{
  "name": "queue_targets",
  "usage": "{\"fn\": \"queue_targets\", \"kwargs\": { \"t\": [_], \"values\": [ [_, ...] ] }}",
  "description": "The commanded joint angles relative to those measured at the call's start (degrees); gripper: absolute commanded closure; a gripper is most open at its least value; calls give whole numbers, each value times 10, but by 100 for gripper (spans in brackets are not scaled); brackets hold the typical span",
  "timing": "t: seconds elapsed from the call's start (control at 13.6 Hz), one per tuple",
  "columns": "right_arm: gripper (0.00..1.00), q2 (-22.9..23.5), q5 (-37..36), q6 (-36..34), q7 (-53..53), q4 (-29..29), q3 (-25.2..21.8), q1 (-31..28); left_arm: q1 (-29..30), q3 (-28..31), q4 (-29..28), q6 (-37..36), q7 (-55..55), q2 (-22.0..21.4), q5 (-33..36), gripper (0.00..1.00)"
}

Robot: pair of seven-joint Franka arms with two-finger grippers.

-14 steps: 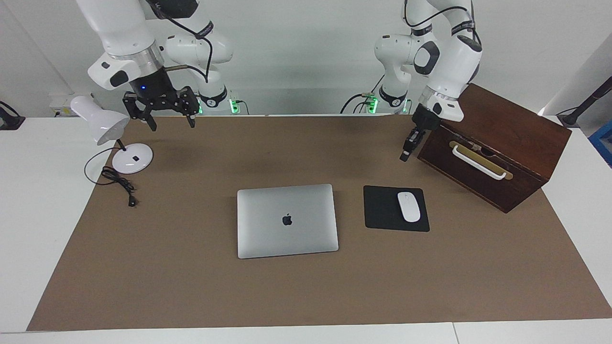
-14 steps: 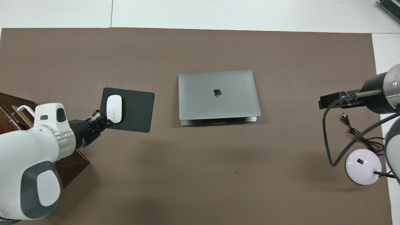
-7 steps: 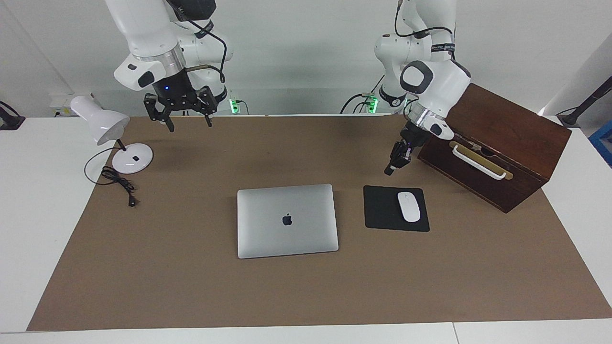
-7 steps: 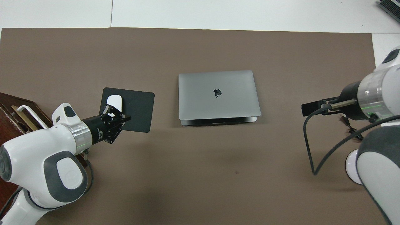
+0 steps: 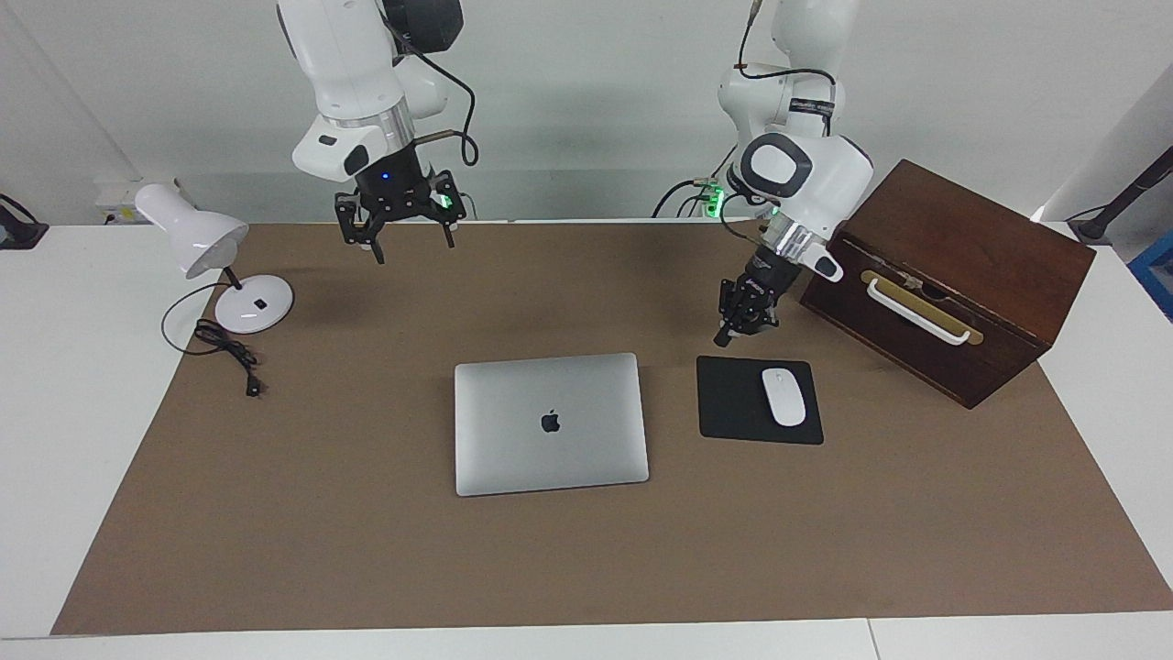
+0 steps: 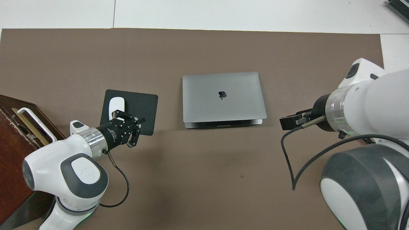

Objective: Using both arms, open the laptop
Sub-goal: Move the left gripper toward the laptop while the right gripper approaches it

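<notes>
One thin silver-grey laptop (image 5: 551, 423), lid shut, dark logo centred.

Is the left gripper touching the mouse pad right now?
Apart. In the facing view the left gripper hangs in the air above the mouse pad, with a gap between its tip and the pad.

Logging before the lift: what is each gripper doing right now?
Left gripper: shut, holding nothing, over the mouse pad.
Right gripper: open, holding nothing.

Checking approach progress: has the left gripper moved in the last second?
Yes. The left gripper has moved from beside the wooden box toward the mouse pad and laptop.
</notes>
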Motion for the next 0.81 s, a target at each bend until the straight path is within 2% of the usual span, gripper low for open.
{"fn": "queue_targets", "kwargs": {
  "t": [0.0, 0.15, 0.22, 0.37, 0.51, 0.66, 0.73],
  "values": [
    [0, -23, -22, 37, -73, -38, -1, -2, -27, 5, 3, 13, -14, 13, -79, 100],
    [0, -26, -46, 61, -113, -53, -1, 15, -47, 5, 10, 13, -14, 28, -239, 100],
    [0, -26, -56, 70, -117, -59, -1, 23, -47, 5, 11, 10, -14, 31, -290, 100],
    [0, -24, -78, 89, -131, -69, -1, 44, -47, 5, 19, 6, -14, 54, -314, 100],
    [0, -23, -100, 122, -154, -89, -1, 59, -47, 7, 29, -41, -9, 88, -363, 100],
    [0, -22, -129, 158, -177, -106, -1, 71, -41, 7, 29, -79, 51, 106, -404, 100],
    [0, -21, -144, 167, -185, -112, -1, 76, -41, 7, 29, -107, 112, 118, -447, 100]
  ]
}}
